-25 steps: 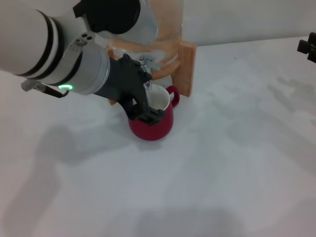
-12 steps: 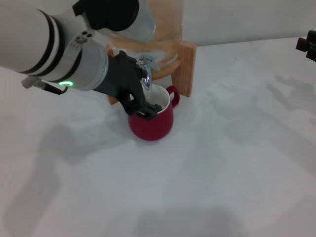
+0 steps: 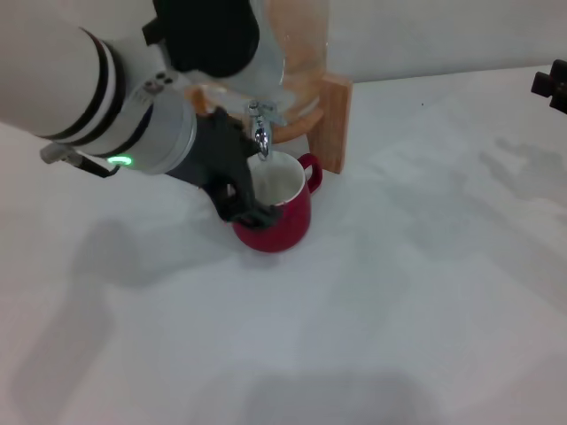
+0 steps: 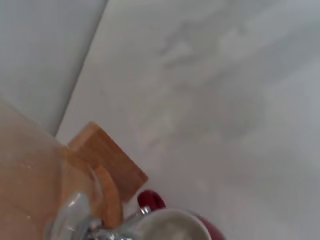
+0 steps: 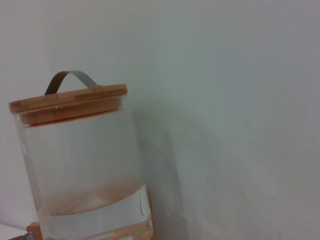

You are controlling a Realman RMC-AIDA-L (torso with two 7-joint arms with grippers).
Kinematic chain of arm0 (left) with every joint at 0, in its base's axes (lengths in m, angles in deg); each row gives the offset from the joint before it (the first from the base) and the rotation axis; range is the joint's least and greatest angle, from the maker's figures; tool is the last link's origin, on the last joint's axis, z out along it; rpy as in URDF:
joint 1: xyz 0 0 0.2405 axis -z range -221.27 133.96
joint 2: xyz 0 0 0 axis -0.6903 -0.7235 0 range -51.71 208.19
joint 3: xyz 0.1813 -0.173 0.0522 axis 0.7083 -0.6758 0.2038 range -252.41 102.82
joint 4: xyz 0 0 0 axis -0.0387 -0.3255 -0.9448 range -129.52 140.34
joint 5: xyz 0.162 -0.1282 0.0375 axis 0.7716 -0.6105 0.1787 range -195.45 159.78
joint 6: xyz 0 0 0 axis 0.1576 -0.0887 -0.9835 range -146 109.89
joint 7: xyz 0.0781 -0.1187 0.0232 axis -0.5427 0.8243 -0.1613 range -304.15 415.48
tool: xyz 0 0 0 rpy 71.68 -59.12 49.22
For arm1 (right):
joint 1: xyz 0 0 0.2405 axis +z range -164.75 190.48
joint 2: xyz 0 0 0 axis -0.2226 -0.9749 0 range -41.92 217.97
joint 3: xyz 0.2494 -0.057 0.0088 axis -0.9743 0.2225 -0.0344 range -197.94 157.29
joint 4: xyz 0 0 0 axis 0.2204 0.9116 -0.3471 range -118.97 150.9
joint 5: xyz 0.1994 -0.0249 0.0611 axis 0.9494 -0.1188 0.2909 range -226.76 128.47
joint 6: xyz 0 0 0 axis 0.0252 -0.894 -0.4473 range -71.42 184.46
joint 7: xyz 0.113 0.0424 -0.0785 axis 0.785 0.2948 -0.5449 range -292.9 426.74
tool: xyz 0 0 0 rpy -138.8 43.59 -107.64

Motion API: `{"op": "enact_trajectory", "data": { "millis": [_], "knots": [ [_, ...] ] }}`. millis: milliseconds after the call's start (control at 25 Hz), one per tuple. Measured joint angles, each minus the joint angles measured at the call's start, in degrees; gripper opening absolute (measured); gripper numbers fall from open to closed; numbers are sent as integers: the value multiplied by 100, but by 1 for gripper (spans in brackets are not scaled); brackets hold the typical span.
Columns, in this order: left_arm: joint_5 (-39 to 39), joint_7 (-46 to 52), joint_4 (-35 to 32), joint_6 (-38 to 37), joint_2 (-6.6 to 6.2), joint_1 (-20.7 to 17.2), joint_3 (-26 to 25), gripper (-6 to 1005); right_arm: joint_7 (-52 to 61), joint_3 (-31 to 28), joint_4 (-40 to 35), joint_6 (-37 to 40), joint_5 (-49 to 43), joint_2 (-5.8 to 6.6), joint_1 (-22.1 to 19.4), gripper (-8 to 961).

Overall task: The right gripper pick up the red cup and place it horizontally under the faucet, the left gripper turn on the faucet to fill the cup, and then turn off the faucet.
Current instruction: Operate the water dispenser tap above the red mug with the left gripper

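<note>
- The red cup (image 3: 276,211) stands upright on the white tabletop (image 3: 416,292), just in front of the wooden stand (image 3: 335,119), with its open mouth directly under the faucet (image 3: 260,135) and its loop handle turned toward the stand.
- The left hand (image 3: 241,190) hangs over the near rim of the cup, just below and beside the faucet; its dark fingers appear to touch or overlap the rim. I cannot tell from these views whether the fingers are spread or pressed together.
- The right hand (image 3: 551,84) sits parked at the far right edge of the tabletop, well apart from the cup; only a dark corner shows, so its state cannot be told either.
- The step in hand looks to be working the faucet lever. To do it well, the left hand should rise clear of the cup rim first and meet the lever from the side, so the cup is not nudged out from under the spout.
- The glass dispenser (image 5: 85,165) holds only a shallow layer of liquid, so flow may be slow; wait before closing.
</note>
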State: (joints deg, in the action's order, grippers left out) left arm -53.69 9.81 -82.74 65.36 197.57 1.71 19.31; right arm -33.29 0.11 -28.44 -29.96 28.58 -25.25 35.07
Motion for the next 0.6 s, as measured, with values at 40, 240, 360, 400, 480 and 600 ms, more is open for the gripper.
{"op": "enact_trajectory", "data": {
  "millis": [40, 240, 360, 400, 480, 600],
  "knots": [
    [69, -96, 0, 46, -2, 0, 39, 796, 0, 0, 0, 1, -7, 2, 0, 390],
    [427, -313, -2, 133, 5, -11, 295, 796, 0, 7, 0, 3, -25, 7, 22, 390],
    [462, -330, -19, 94, 9, -11, 331, 796, -3, 7, -1, 5, -24, 8, 14, 390],
    [468, -345, -27, 76, 9, -14, 317, 796, -4, 5, -2, 6, -21, 8, 8, 390],
    [473, -353, -35, 16, 10, -24, 288, 796, -6, -6, -3, 7, -12, 8, 0, 390],
    [467, -314, -40, -210, 15, -51, 266, 796, -7, -26, -5, 8, -3, 8, -7, 390]
  ]
}}
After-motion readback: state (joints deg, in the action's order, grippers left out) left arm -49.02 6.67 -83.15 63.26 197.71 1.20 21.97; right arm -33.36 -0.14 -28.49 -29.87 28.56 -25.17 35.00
